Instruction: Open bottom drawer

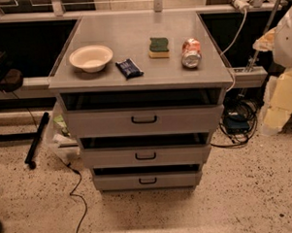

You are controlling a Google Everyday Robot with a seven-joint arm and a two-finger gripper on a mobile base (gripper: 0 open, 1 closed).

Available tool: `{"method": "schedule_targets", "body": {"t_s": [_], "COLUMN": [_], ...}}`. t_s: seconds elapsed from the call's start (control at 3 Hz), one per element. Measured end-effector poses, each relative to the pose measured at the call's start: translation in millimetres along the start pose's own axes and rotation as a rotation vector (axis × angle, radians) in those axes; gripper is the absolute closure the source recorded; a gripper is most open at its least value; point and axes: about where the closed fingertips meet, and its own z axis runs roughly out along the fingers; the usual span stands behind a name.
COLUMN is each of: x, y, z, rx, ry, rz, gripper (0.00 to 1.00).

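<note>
The bottom drawer (178,179) is the lowest and narrowest of three grey fronts on the cabinet. It has a small black bar handle (148,180), and a dark gap shows above its front. My arm and gripper (280,103) appear as a pale white and yellowish shape at the right edge. The gripper is well to the right of the cabinet, higher than the cabinet top, and touches nothing.
The mid drawer (181,155) and top drawer (185,118) also show dark gaps above. On the cabinet top (133,46) are a white bowl (91,58), a blue packet (129,68), a green sponge (159,47) and a tipped can (191,52). Cables (238,119) lie at the right and a black cord (78,199) at the left on the speckled floor.
</note>
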Motion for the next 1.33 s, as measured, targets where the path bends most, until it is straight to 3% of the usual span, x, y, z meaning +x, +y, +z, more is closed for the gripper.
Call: {"method": "schedule_targets", "body": {"t_s": [0.67, 1.0, 1.33], "x": [-1, -3, -10], "y": [0, 8, 21], "z": [-3, 18, 68], "rx": [0.006, 0.003, -0.023], "ry": [-0.020, -0.069, -0.156], "rz": [0.002, 0.038, 0.077], "gripper": [0.00, 0.00, 0.00]}}
